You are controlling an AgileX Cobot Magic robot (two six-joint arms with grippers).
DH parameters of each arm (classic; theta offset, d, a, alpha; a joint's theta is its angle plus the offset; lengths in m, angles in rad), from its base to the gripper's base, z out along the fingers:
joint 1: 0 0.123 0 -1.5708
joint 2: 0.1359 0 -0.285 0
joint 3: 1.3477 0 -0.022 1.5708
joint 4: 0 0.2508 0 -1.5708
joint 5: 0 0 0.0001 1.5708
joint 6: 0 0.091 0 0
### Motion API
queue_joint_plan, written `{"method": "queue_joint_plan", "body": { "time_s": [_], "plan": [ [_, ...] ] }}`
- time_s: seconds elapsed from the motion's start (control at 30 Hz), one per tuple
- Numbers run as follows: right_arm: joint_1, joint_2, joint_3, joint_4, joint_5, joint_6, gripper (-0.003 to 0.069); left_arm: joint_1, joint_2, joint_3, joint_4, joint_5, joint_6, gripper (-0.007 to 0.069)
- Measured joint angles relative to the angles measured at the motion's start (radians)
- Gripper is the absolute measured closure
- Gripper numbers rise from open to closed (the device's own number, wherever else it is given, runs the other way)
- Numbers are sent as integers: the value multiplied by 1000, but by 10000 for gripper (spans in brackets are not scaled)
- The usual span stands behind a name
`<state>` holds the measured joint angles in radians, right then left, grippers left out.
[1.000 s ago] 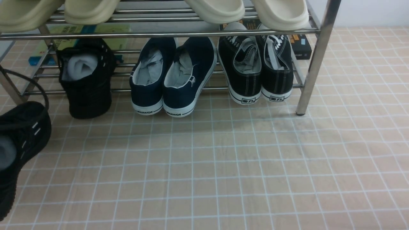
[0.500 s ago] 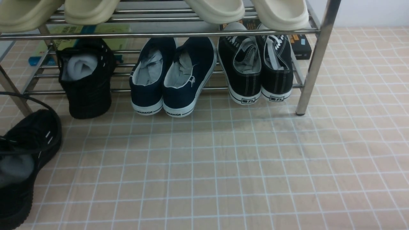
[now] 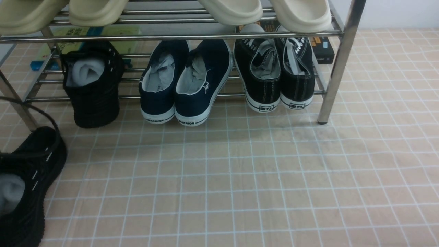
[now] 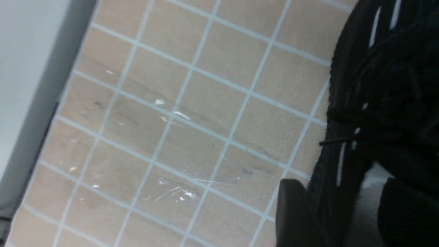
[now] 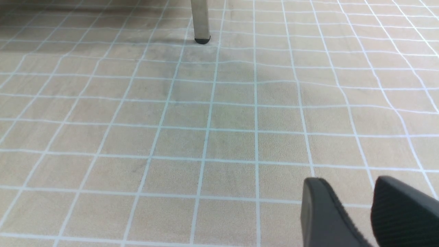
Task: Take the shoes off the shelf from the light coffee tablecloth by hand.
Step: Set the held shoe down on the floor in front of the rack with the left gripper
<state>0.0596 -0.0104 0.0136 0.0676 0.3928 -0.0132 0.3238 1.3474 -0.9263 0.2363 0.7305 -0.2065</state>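
Observation:
One black knit shoe (image 3: 91, 89) with grey stuffing stands on the lower tier of the chrome shelf (image 3: 337, 61), at its left end. The other shoe (image 3: 29, 181) lies on the light coffee tablecloth (image 3: 240, 178) at the front left corner, heel toward me. The left gripper (image 4: 343, 187) does not show in the front view. In its wrist view it is open, its jaws straddling the side wall of this shoe (image 4: 377, 85), one finger outside and one over the grey stuffing. My right gripper (image 5: 349, 181) hovers low over bare cloth, open and empty.
A navy white-soled pair (image 3: 185, 82) and a black canvas pair (image 3: 274, 75) fill the lower tier to the right. Cream slippers (image 3: 233, 10) sit on the upper tier. A black cable (image 3: 41, 113) loops over the near shoe. The shelf's leg (image 5: 200, 20) stands ahead of the right gripper.
The shoe at the front left has come down and toward me onto the cloth and now lies flat. The left jaws have spread apart from its side wall.

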Motion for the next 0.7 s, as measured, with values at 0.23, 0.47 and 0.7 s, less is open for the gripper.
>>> {"method": "queue_joint_plan", "body": {
  "time_s": [0.23, 0.47, 0.7],
  "plan": [
    [0, 0, 0, 0, 0, 0, 420, 0, -21, -201, -217, 273, 25, 564],
    [0, 0, 0, 0, 0, 0, 420, -1, -20, -346, -437, 382, 89, 624],
    [0, 0, 0, 0, 0, 0, 420, -174, 45, -458, -360, 377, 5, 603]
  ]
}}
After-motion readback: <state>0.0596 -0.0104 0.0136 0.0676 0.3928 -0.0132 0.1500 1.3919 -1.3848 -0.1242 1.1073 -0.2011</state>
